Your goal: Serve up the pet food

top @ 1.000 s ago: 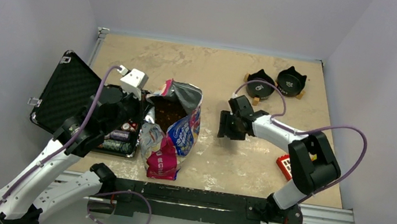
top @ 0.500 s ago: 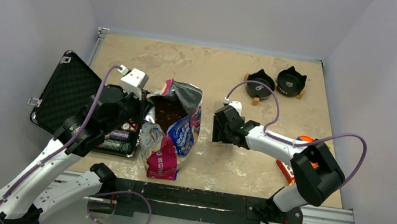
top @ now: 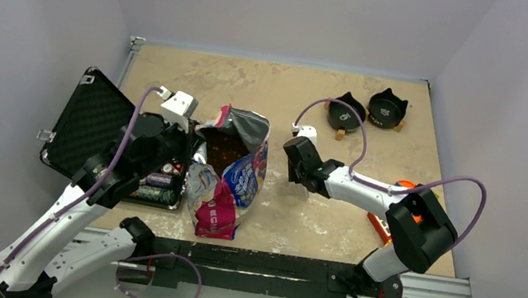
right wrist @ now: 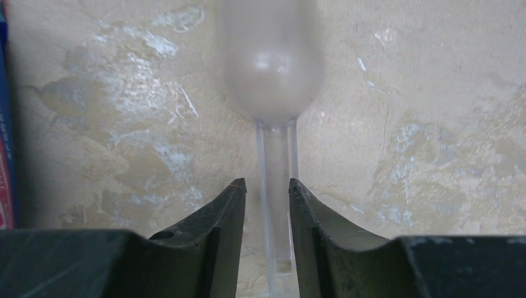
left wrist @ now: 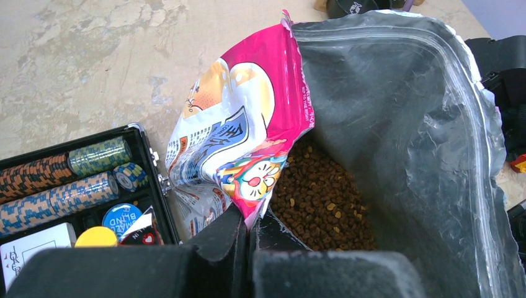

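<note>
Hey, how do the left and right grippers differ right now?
The left gripper is shut, pinching the bag at its rim. The right gripper is open astride the scoop handle, with a gap on one side. The left gripper is beside the chip case, at the kibble. The right gripper is lower, over the table, away from the bag. Both have black fingers.

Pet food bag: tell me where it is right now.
In the top view the pet food bag sits open left of centre, just right of the open black chip case; the left gripper pinches its rim.
</note>
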